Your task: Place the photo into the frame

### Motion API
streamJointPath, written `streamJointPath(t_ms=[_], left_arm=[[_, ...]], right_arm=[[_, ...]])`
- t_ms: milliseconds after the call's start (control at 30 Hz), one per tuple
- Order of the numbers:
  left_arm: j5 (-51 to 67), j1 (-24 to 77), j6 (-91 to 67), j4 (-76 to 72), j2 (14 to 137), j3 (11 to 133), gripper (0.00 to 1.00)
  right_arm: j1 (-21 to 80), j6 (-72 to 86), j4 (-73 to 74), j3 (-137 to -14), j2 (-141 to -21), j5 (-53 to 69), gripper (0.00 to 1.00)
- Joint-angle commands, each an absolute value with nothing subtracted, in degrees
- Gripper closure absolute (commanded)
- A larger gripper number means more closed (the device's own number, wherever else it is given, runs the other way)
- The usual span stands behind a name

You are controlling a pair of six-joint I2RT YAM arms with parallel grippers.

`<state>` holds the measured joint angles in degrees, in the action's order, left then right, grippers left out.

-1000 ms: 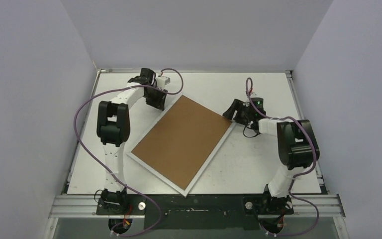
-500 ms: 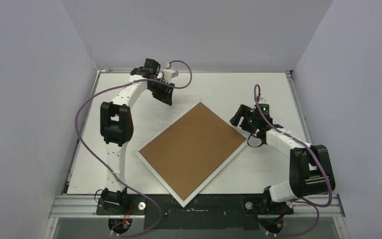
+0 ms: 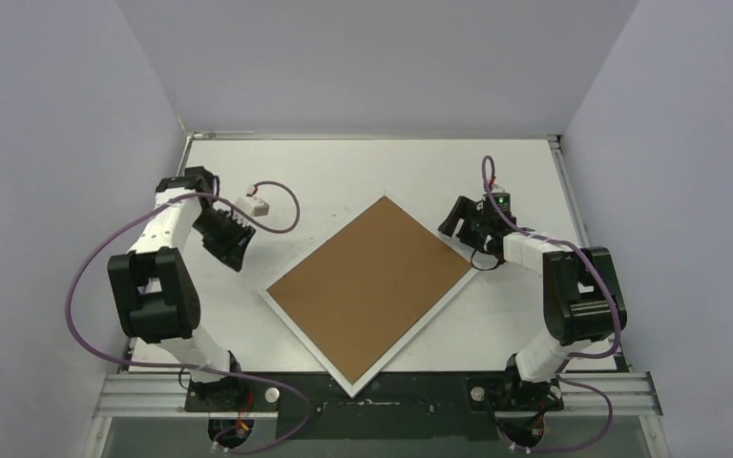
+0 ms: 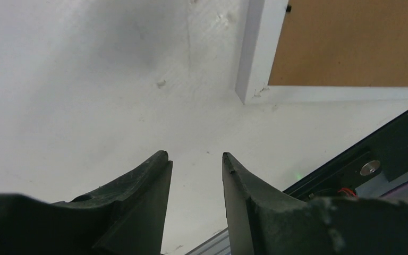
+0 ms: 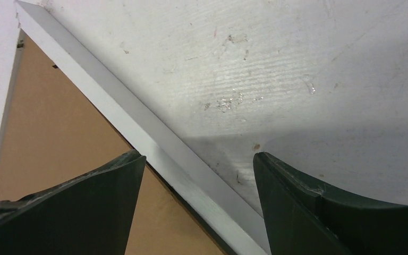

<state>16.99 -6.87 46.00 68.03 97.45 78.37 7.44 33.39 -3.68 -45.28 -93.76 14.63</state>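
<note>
One thin white rectangular picture frame [image 4: 256, 53] lies flat and face down at the middle of the white bench [image 3: 363, 167]. One brown cardboard backing board [image 3: 367, 286] fills its back. The frame's long axis runs from about 8 o'clock to 2 o'clock. The right gripper [image 5: 196, 156] is at its 2 o'clock end, spread wide and empty, with the frame's edge passing between the fingers. The left gripper [image 4: 194, 156] is off toward 10 o'clock, apart from the frame, narrowly parted and empty.
</note>
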Motion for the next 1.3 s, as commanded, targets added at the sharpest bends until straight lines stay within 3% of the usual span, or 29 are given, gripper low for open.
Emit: streamJointPath(t_ms=[0, 400, 633, 800, 1267], left_arm=[[16.2, -7.44, 52.12, 66.09, 91.6, 70.6, 0.61], [9.03, 5.05, 46.31, 37.91, 84.22, 49.34, 0.6], [7.25, 6.34, 40.97, 28.9, 88.18, 47.81, 0.6], [7.13, 7.11, 35.18, 25.22, 92.23, 52.39, 0.6], [11.46, 9.83, 21.09, 26.41, 113.38, 80.82, 0.61]], right_arm=[[7.45, 34.1, -6.12, -48.11, -94.0, 16.32, 0.24], [7.48, 33.86, -2.73, -48.7, -93.26, 16.35, 0.24], [7.47, 33.9, -1.25, -47.2, -93.08, 16.86, 0.25], [7.48, 34.13, -0.51, -45.4, -91.84, 17.07, 0.26], [8.4, 41.43, -3.36, -38.12, -85.83, 23.32, 0.26]])
